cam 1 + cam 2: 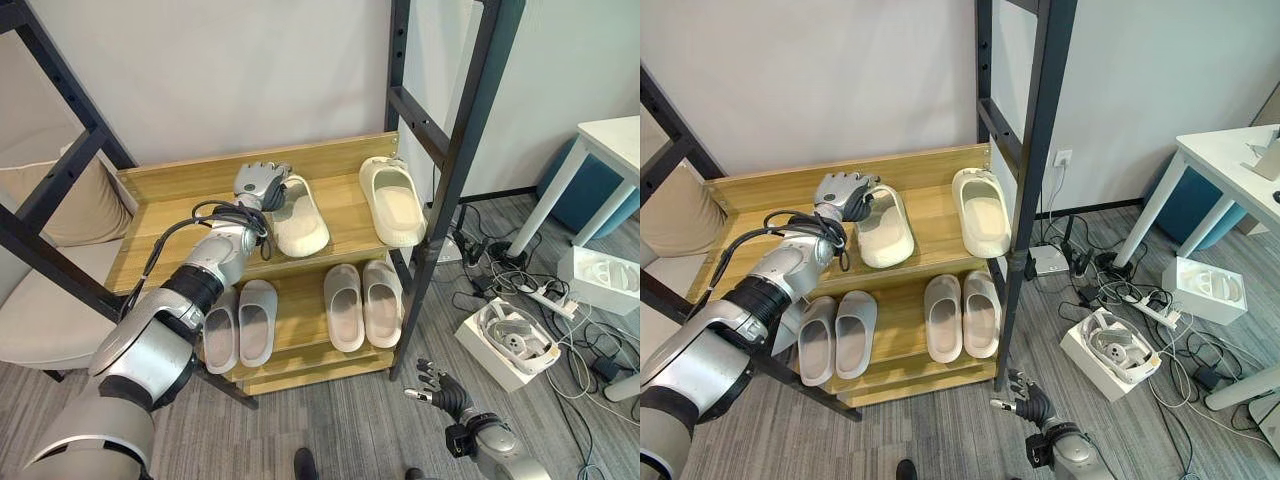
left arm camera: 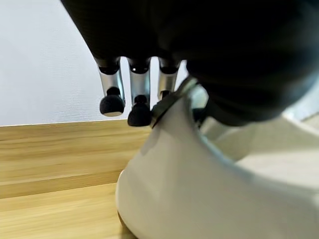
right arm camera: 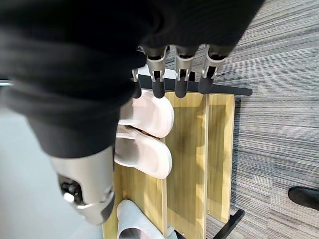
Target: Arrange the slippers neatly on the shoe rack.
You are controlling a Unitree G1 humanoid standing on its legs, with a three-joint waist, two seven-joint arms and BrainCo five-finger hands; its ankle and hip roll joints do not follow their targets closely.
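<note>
Nearest us, our right hand (image 1: 440,390) hangs low over the grey floor (image 1: 330,420) in front of the shoe rack (image 1: 180,180), its fingers (image 3: 158,79) straight and holding nothing. On the rack's lower shelf sit a grey pair of slippers (image 1: 240,325) and a pinkish pair (image 1: 362,303). On the upper shelf, our left hand (image 1: 262,183) curls its fingers (image 2: 112,102) round the far end of a cream slipper (image 1: 298,218), whose mate (image 1: 392,200) lies apart toward the rack's right end.

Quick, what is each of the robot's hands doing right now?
Left hand: shut on the cream slipper on the shoe rack's top shelf.
Right hand: open, holding nothing, low above the floor.
</note>
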